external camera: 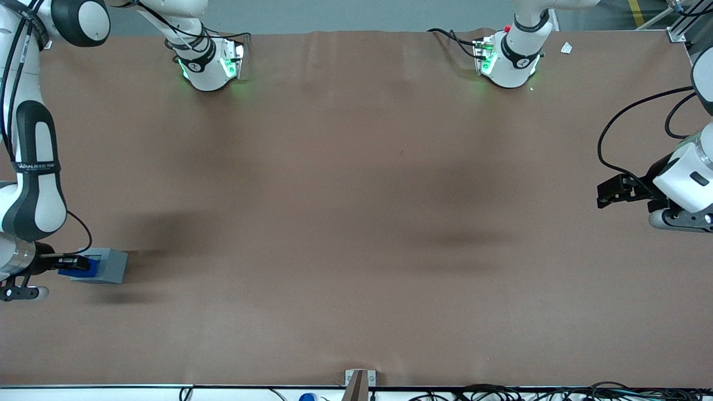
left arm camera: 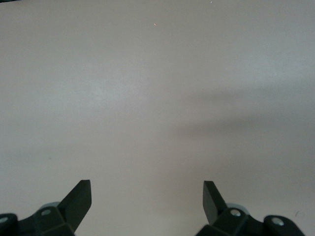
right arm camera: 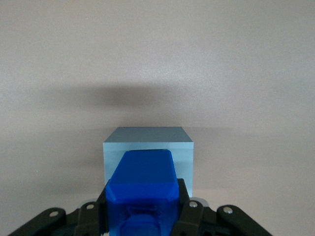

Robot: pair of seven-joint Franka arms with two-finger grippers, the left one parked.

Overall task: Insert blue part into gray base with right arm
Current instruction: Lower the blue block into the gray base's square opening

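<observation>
The right arm (external camera: 34, 167) reaches down along the working arm's end of the table (external camera: 356, 223), its white links and black joints folded so the wrist lies low and the gripper (external camera: 75, 262) points straight down. The black fingers (right arm camera: 189, 209) are closed on the blue part (right arm camera: 142, 189), pinching its two sides. The part is smooth, bright-blue plastic, blocky with chamfered corners. It sits over the top of the gray base (external camera: 108, 266); whether it is seated cannot be told. The base is a matte, light-gray, square-edged block resting on the brown tabletop, which has a dull, cloth-like look.
</observation>
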